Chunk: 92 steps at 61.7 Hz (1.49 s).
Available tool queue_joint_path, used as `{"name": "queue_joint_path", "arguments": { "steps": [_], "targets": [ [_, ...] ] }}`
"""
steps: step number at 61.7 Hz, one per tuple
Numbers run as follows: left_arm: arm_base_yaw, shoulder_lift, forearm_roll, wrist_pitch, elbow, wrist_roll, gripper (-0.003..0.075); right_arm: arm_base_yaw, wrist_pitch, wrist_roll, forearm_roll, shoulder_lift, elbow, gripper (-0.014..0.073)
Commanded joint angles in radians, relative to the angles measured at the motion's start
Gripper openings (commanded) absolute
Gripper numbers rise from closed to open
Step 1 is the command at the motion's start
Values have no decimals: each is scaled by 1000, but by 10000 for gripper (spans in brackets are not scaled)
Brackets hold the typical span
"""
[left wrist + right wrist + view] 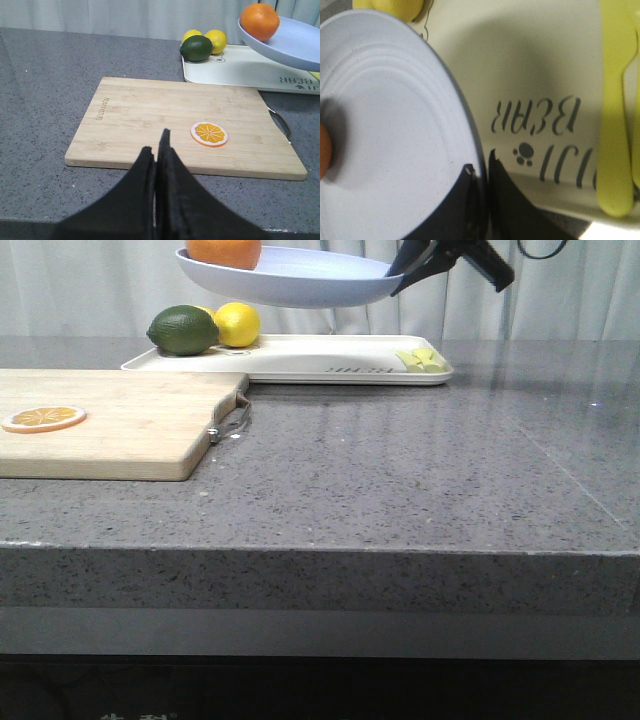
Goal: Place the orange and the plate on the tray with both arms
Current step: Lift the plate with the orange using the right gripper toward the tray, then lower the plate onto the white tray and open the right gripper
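Two sets of fingers matter here, and you have them doing very different jobs. Your right gripper is pinched on the right rim of the plate, holding it in the air above the tray, with the orange sitting on the plate's left side. Your left gripper has its fingers pressed together on nothing, hovering over the near edge of the cutting board, where an orange slice lies. Further out, the tray rests on the worktop just beyond the board, already carrying a lime and a lemon at its far left end and a yellow-green utensil at its right end. By my judgement you are most of the way there: the orange is already on the plate, and what remains is to lower the plate level onto the tray's bare middle, then release the rim.
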Motion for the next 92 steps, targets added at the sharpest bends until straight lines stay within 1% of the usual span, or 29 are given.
{"name": "queue_joint_path", "arguments": {
  "steps": [1, 7, 17, 27, 37, 59, 63, 67, 68, 71, 73, 78, 92],
  "targets": [
    [2, 13, 2, -89, -25, -7, -18, -3, -45, 43, 74, 8, -152, -51],
    [2, 13, 2, -89, -25, -7, -18, -6, -46, 84, 74, 88, -266, -51],
    [2, 13, 2, -89, -25, -7, -18, -9, -69, 120, 73, 186, -372, -51],
    [2, 13, 2, -89, -25, -7, -18, -9, -116, 121, 64, 221, -383, -51],
    [2, 13, 2, -89, -25, -7, -18, -9, -159, 121, 23, 229, -383, -51],
    [2, 13, 2, -89, -25, -7, -18, -9, -140, 121, -13, 250, -383, -44],
    [2, 13, 2, -89, -25, -7, -18, -9, -140, 121, -18, 250, -383, -10],
    [2, 13, 2, -89, -25, -7, -18, -9, -140, 121, -22, 250, -383, 57],
    [2, 13, 2, -89, -25, -7, -18, -9, -140, 121, -22, 250, -383, 93],
    [2, 13, 2, -89, -25, -7, -18, -9, -140, 121, -23, 250, -383, 144],
    [2, 13, 2, -89, -25, -7, -18, -9, -143, 121, -24, 250, -383, 195],
    [2, 13, 2, -89, -25, -7, -18, -9, -152, 121, -24, 250, -383, 243],
    [2, 13, 2, -89, -25, -7, -18, -14, -146, 121, -24, 223, -383, 335]
  ]
}}
